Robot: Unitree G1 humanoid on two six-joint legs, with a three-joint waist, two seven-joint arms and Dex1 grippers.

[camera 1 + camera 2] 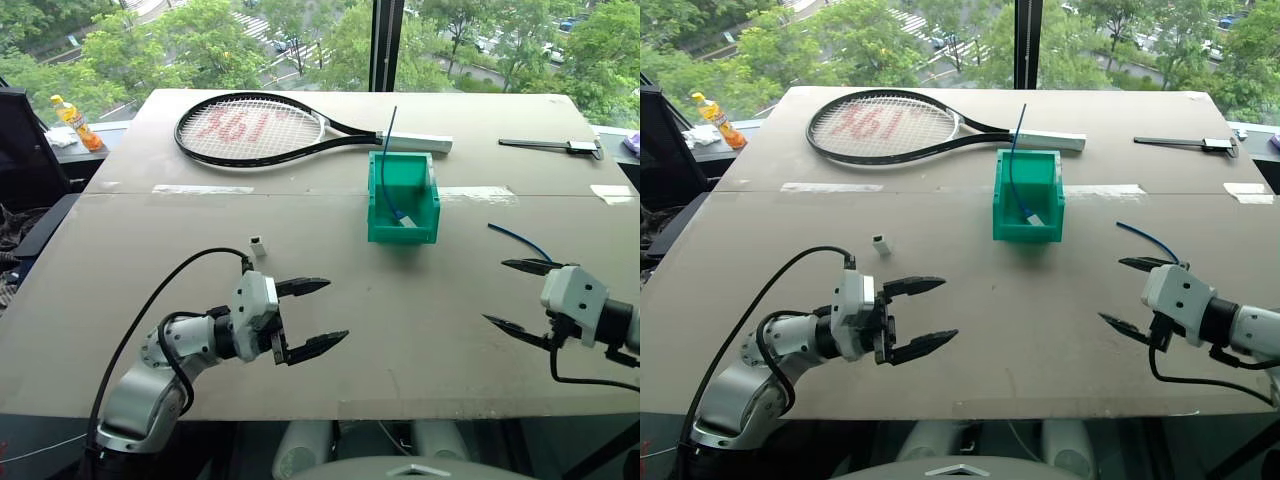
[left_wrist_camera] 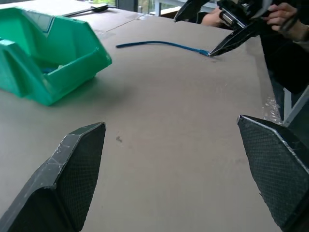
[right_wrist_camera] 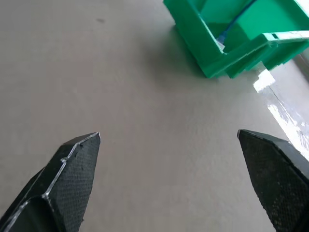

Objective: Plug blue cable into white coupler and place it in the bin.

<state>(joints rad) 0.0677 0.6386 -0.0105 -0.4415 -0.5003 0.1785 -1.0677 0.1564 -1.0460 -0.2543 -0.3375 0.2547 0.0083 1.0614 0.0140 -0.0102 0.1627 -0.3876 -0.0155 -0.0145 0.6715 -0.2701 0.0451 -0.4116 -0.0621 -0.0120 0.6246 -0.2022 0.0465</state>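
Surface: grey table (image 1: 420,330) before a window, trees beyond.
Bin (image 1: 403,198): green, centre, holding a curved blue cable.
Coupler (image 1: 257,244): white, upright, left of bin, beyond left gripper.
Blue cable (image 1: 520,241): curved, lying right, just beyond right gripper.
Left gripper (image 1: 318,316): fingers spread, empty.
Right gripper (image 1: 515,296): fingers spread, empty.
Far edge: tennis racket (image 1: 260,129).

A wide grey-beige worktop (image 1: 300,330) fills most of the frame, with a taped seam (image 1: 200,189) running across it. Along the top, a large window (image 1: 200,40) with a dark upright mullion (image 1: 385,45) shows daylit green trees (image 1: 160,45) and a road below.
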